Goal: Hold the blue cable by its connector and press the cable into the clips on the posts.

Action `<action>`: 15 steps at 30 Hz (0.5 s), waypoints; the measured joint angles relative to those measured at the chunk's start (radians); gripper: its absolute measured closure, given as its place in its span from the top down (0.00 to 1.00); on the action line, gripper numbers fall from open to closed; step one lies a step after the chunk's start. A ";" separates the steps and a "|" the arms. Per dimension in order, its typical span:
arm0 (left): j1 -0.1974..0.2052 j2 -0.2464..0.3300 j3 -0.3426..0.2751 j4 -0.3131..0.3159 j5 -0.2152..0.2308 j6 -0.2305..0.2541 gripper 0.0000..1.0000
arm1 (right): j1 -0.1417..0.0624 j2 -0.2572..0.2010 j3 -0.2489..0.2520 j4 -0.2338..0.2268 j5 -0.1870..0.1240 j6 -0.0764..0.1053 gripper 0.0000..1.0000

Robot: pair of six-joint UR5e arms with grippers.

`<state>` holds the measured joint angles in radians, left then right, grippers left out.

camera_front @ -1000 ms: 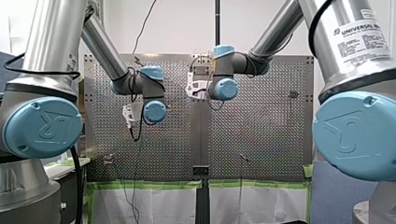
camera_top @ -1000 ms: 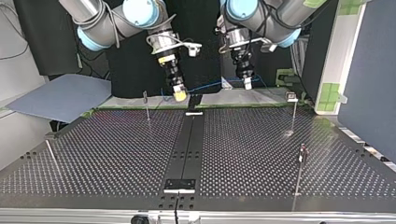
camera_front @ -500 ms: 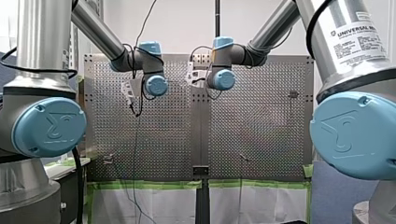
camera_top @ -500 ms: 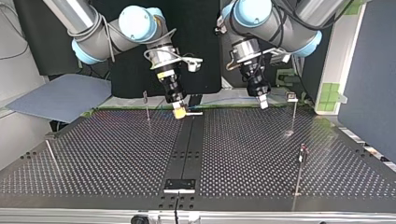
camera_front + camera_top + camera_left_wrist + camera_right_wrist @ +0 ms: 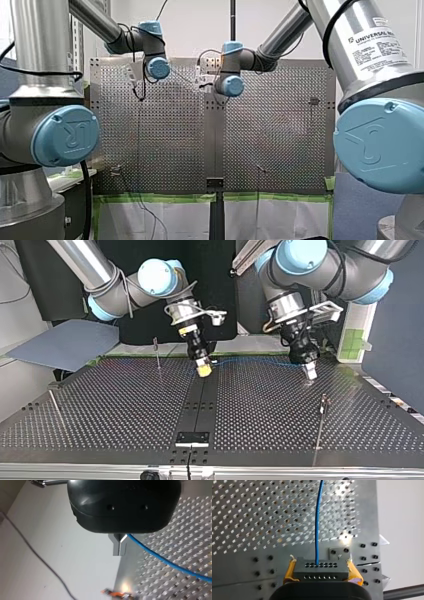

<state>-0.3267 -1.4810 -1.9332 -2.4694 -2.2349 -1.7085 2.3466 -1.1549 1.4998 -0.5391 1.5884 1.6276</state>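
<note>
In the top view, taken from its left, a thin post (image 5: 157,354) is seen standing apart from the right gripper (image 5: 204,371), on the side away from the cable (image 5: 319,517). The right gripper is closed on the connector (image 5: 321,569). In the right wrist view the dark block is held between the yellow pads (image 5: 289,571), with its hole-studded face turned ahead of the fingers. The cable is seen leaving the middle of that face and running straight ahead, in line with the gripper, above the table (image 5: 249,515).

In the top view the cable is stretched sideways from the right gripper to the left gripper (image 5: 310,373). Its long axis is laid across the table, close above the surface and nearly level. Both grippers are pointed down, with their tips close over the perforations.

The left gripper is closed on the cable. In the left wrist view the metal fingers (image 5: 116,548) are pressed together, and the cable is passed between them near their roots and led off to one side and ahead. A second post (image 5: 323,410) is seen near the left gripper, nearer the camera.
</note>
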 joint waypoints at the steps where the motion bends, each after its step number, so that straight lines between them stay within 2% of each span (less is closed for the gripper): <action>1: 0.008 0.010 0.001 -0.010 0.001 -0.001 0.00 | 0.002 0.001 -0.009 0.003 0.000 0.005 0.00; 5: 0.026 0.041 0.002 -0.042 0.002 -0.004 0.00 | 0.009 0.003 -0.043 0.019 -0.008 0.014 0.00; 11: 0.049 0.093 0.004 -0.095 0.004 -0.005 0.00 | 0.023 0.015 -0.096 0.047 -0.018 0.017 0.00; 15: 0.064 0.094 0.012 -0.128 0.023 -0.001 0.00 | 0.034 0.024 -0.128 0.057 -0.019 0.017 0.00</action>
<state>-0.2623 -1.3868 -1.9208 -2.5975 -2.2116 -1.7094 2.3808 -1.1306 1.3722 -0.4825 1.5698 1.6447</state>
